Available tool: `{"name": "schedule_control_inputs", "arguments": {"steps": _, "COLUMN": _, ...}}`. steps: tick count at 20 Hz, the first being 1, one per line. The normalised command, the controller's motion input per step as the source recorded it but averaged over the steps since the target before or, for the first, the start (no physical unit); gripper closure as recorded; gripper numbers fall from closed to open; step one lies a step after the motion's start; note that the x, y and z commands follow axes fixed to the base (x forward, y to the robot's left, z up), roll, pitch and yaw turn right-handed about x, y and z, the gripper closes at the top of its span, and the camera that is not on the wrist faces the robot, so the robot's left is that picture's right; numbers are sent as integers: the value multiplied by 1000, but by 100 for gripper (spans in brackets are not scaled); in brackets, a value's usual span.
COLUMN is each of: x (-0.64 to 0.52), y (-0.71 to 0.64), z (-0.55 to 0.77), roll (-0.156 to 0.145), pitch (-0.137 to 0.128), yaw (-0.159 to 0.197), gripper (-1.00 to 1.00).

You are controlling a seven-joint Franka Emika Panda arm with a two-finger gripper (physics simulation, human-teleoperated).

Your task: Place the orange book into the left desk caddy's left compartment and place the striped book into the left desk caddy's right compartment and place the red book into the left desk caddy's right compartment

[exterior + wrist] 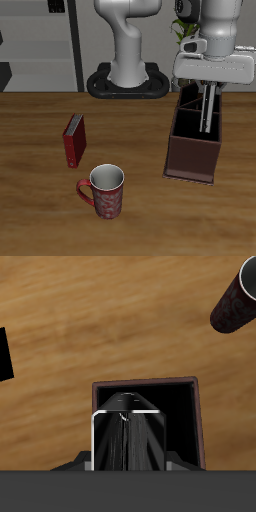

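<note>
Pincer [207, 118] is down inside the caddy [192, 158], closed on the striped book [127, 436], which stands upright in the large front compartment. Red book [73, 140] stands on the tabletop [40, 200] behind the mug [104, 190].

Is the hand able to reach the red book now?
Probably yes, once it lifts: the hand is down inside the left desk caddy, while the red book stands uncovered on the table, apart from the mug.
</note>
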Motion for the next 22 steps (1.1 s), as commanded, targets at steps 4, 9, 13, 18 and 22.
{"name": "schedule_control_inputs", "arguments": {"steps": 4, "x": 27, "y": 32, "z": -83, "roll": 6, "pitch": 10, "yaw": -1, "gripper": 100}}
{"name": "schedule_control_inputs", "arguments": {"steps": 9, "x": 33, "y": 6, "z": -125, "roll": 13, "pitch": 18, "yaw": -13, "gripper": 100}}
{"name": "schedule_control_inputs", "arguments": {"steps": 13, "x": 1, "y": 16, "z": -107, "roll": 5, "pitch": 16, "yaw": -7, "gripper": 100}}
{"name": "schedule_control_inputs", "arguments": {"steps": 18, "x": 59, "y": 10, "z": -147, "roll": 0, "pitch": 23, "yaw": -10, "gripper": 100}}
{"name": "schedule_control_inputs", "arguments": {"steps": 22, "x": 51, "y": 36, "z": -130, "roll": 13, "pitch": 14, "yaw": 13, "gripper": 100}}
